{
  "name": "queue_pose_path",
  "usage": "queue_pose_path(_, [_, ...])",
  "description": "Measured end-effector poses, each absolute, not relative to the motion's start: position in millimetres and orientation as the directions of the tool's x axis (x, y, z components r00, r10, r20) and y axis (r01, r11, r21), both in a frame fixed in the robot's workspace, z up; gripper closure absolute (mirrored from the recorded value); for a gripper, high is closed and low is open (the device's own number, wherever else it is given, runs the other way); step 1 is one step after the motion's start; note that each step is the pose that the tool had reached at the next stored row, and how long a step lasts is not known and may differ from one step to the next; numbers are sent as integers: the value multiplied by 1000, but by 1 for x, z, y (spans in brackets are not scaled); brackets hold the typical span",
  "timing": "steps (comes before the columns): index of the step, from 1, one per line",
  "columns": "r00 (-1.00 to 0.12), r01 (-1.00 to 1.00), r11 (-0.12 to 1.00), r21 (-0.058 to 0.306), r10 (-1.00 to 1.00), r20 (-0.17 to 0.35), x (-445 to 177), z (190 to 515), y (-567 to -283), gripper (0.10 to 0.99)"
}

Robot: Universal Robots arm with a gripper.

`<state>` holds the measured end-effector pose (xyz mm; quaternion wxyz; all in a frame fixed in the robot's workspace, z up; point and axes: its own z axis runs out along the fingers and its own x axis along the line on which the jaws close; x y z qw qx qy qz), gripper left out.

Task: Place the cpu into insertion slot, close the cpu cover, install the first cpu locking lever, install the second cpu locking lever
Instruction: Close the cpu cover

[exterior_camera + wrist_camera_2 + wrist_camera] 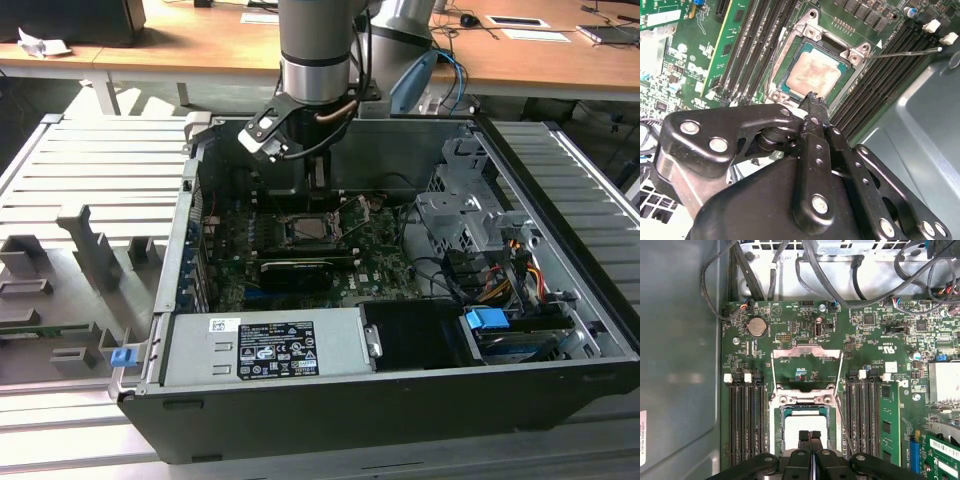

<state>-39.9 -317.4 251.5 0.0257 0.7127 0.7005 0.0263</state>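
We are seeing the gripper [813, 101] with its two fingers pressed flat together, clenched and grasping nothing. In both wrist views its tips are hovering at one edge of the cpu [812, 72], very close above it. We cannot tell whether they are touching the metal face.

The cpu is lying flat inside the insertion slot [826, 44] with its silver-tan face turned up. In the first wrist view the cpu cover [807, 353] is standing open, swung back from the slot, and the green board is showing through its window. A thin locking lever [900, 52] is sticking out free over the black memory slots [745, 415]. These slots are running along both sides of the insertion slot, with a green memory module [888, 425] beside them.

In the exterior view the arm [315, 50] is reaching down into the open computer case [300, 420]. The case is holding the motherboard [385, 262], a grey power supply box [270, 345] and bundled cables [520, 265].
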Motion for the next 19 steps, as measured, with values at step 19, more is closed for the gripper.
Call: queue_pose_path(19, [17, 997, -16, 74, 1000, -13, -40, 267, -316, 980])
